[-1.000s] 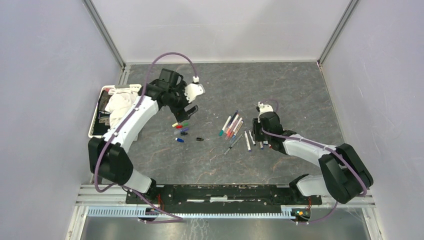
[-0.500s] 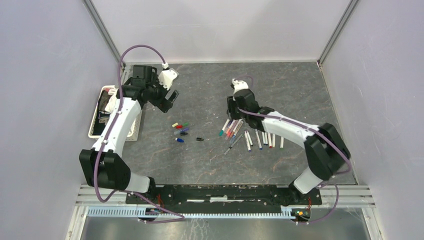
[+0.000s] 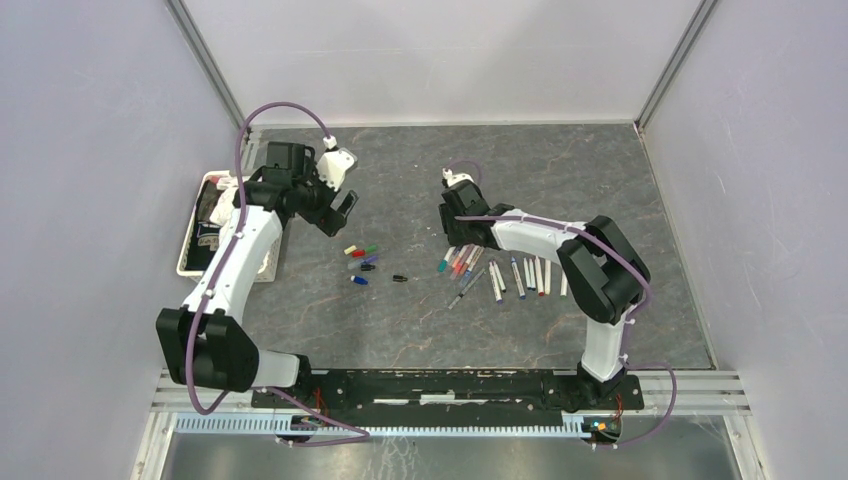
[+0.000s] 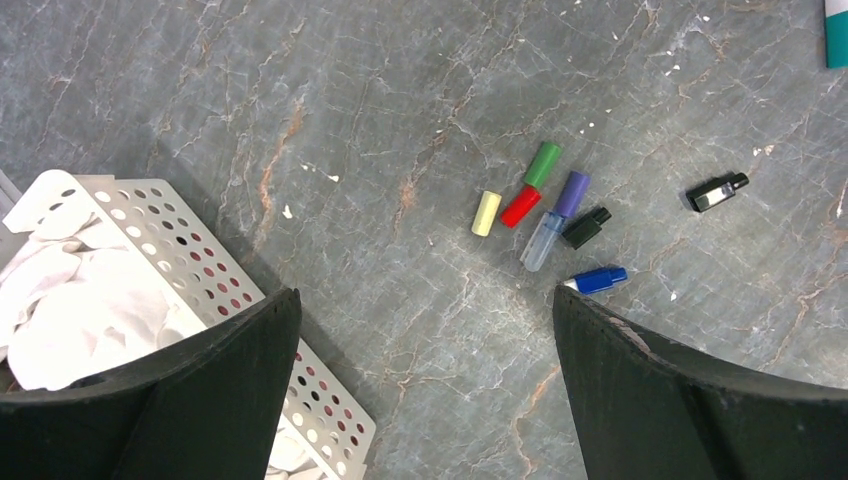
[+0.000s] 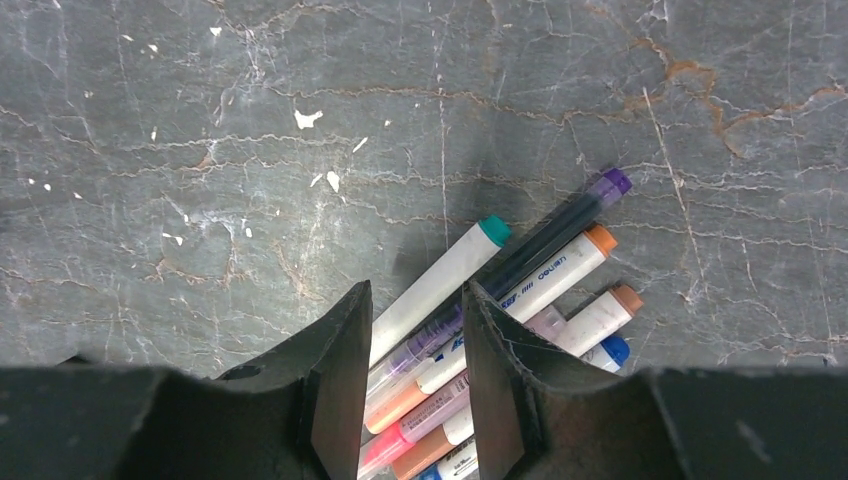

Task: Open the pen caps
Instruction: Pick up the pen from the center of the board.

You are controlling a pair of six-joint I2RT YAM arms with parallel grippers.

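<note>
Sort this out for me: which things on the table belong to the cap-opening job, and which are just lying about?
Job things: pile of capped pens; row of pens; loose coloured caps; black cap lying apart.
Lying about: white perforated basket; white cloth in it.

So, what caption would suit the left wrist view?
Open left hand hovers over loose coloured pen caps, white perforated basket at lower left.

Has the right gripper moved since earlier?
Yes: the right gripper swung left and farther out, now over the bundle of capped white marker pens.
</note>
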